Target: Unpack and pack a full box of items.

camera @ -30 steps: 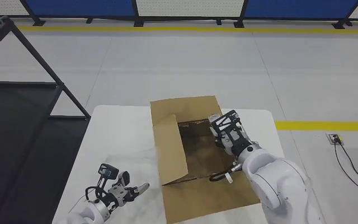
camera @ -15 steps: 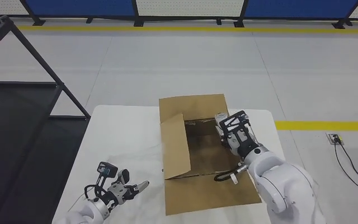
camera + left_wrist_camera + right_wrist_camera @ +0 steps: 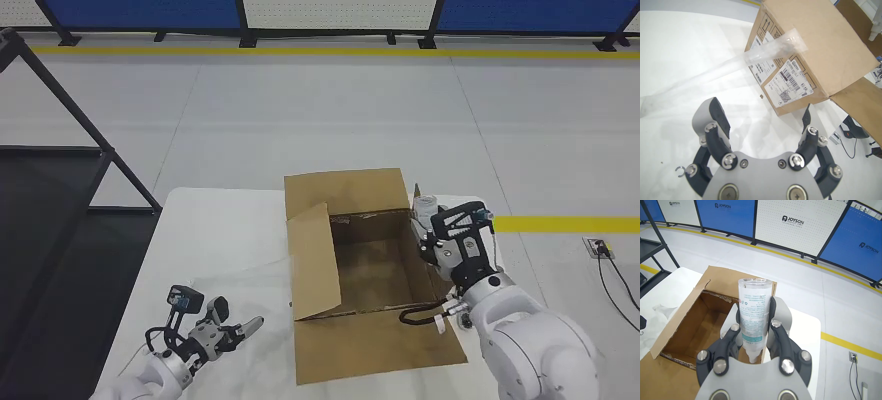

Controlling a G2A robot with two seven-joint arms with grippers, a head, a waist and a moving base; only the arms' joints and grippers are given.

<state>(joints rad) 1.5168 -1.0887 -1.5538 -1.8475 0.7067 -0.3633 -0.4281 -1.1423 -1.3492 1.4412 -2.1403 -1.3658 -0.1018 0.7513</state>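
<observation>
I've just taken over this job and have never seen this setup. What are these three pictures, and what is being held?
It is a two-armed robot working at a white table. The wide picture looks down from a camera above its arms. The other two come from a camera on each wrist, so each shows its own gripper up close. An open cardboard box stands on the table with its flaps spread. The right gripper is shut on a clear bottle, held at the box's right rim with its cap toward the wrist. The left gripper is open and holds nothing; it sits over the table beside the box. A strip of clear tape hangs from the box's side.
</observation>
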